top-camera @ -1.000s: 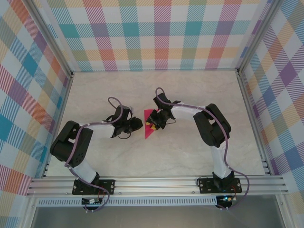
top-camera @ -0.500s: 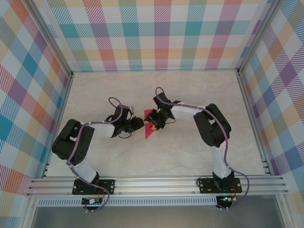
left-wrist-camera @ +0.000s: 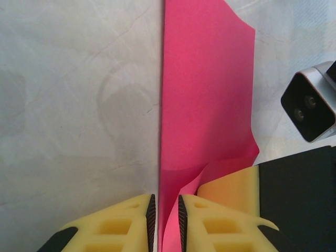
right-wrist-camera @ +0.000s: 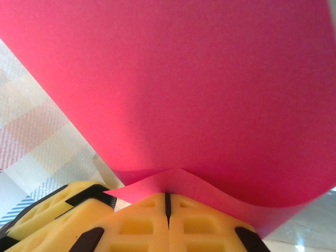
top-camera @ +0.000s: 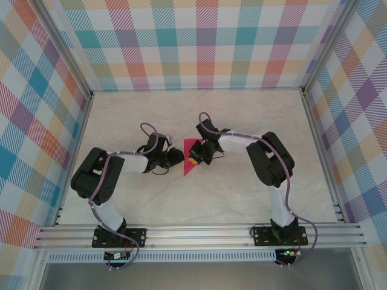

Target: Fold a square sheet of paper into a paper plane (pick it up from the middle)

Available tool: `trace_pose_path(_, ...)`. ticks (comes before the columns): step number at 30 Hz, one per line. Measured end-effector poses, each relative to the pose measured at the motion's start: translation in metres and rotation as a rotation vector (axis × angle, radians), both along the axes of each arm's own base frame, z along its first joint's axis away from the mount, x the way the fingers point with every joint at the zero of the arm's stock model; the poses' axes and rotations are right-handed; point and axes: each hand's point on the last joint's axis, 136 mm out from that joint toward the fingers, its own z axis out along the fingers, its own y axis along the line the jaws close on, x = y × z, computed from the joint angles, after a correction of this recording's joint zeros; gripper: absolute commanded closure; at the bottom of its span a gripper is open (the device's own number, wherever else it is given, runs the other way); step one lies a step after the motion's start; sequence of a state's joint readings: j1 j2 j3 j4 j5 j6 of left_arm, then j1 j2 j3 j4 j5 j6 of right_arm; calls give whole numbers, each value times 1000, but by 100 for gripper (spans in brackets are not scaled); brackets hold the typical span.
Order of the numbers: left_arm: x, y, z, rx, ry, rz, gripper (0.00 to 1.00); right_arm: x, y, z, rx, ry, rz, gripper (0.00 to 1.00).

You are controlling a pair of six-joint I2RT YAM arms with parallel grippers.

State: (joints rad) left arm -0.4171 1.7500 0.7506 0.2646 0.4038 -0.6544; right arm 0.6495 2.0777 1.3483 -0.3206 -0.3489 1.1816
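The square sheet of paper (top-camera: 188, 167) is magenta-pink, folded along a straight crease, and sits mid-table between both grippers. In the left wrist view the sheet (left-wrist-camera: 205, 94) runs away from me with the crease on its left, and its near end stands in the narrow gap of my left gripper (left-wrist-camera: 167, 210), whose jaws are slightly apart around it. My right gripper (right-wrist-camera: 168, 195) is shut, and an edge of the sheet (right-wrist-camera: 184, 89) is pinched at its tips while the rest curls up over it. From above, the left gripper (top-camera: 176, 158) and right gripper (top-camera: 195, 158) nearly meet.
The right gripper's yellow finger (left-wrist-camera: 231, 184) and its wrist camera (left-wrist-camera: 311, 107) crowd the left gripper's right side. The pale marble table (top-camera: 242, 193) lies inside plaid walls (top-camera: 199, 42), with an aluminium rail (top-camera: 199, 232) along the near edge.
The right gripper's jaws have closed on the paper's edge. The left arm has edged toward the paper, its jaws holding about the same narrow gap.
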Motion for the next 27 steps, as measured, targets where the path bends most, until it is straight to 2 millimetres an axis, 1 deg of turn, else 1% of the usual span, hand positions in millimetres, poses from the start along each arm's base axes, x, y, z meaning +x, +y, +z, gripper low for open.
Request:
trace_pose_path(6, 5, -3, 4, -3, -20, -19, 82, 0, 0, 0, 0, 0, 0, 98)
trace_pose_path(12, 1, -8, 6, -28, -11, -43, 88, 0, 0, 0, 0, 1, 0, 98)
trace_pose_path(15, 0, -10, 4, -40, -5, -54, 89, 0, 0, 0, 0, 1, 0, 99)
trace_pose_path(21, -2, -12, -7, -40, 20, -63, 93, 0, 0, -1, 0, 0, 0, 99)
trace_pose_path(27, 0, -12, -7, -33, 25, -59, 94, 0, -1, 1, 9, -19, 12, 97)
